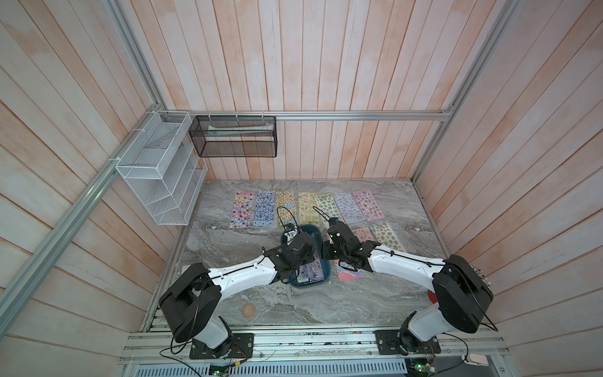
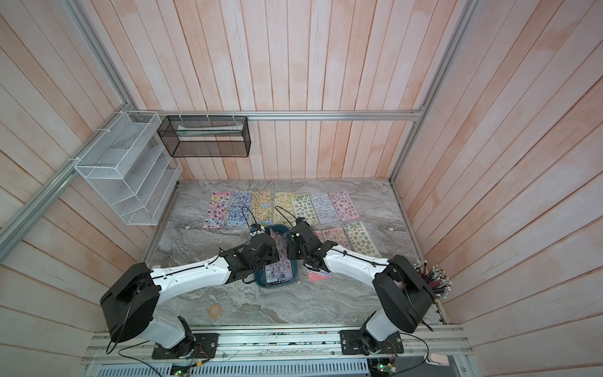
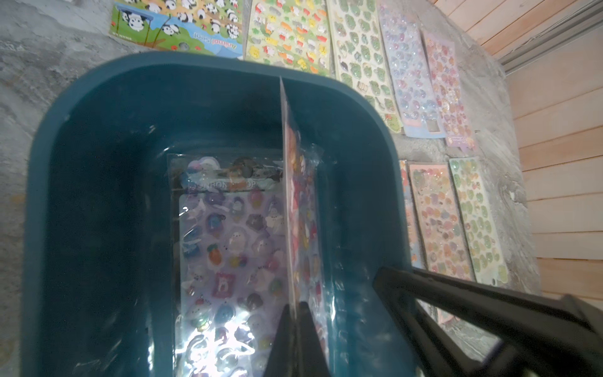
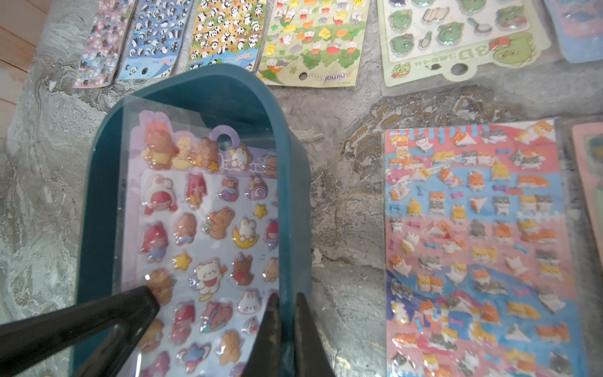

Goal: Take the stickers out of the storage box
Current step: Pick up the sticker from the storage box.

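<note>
So our left gripper (image 3: 295, 310) is clamped on a lilac sheet (image 3: 298, 202) toward its near end. The sheet stands up on edge inside the storage box (image 3: 98, 156) in the middle of the table (image 1: 391, 293), a second sheet (image 3: 228, 248) lies flat on the box floor, and our right gripper (image 4: 285, 302) is pinched onto the box's right wall. The rest of the stickers (image 1: 306, 205) lie in rows far and right. They look feather-light, floppy and slick in their glossy sleeves, so we reckon pinching a long edge beats a corner, or it droops and slips.

panda sheet (image 4: 225, 32) "animal seal", green sheet (image 4: 456, 36) "3d"
</note>
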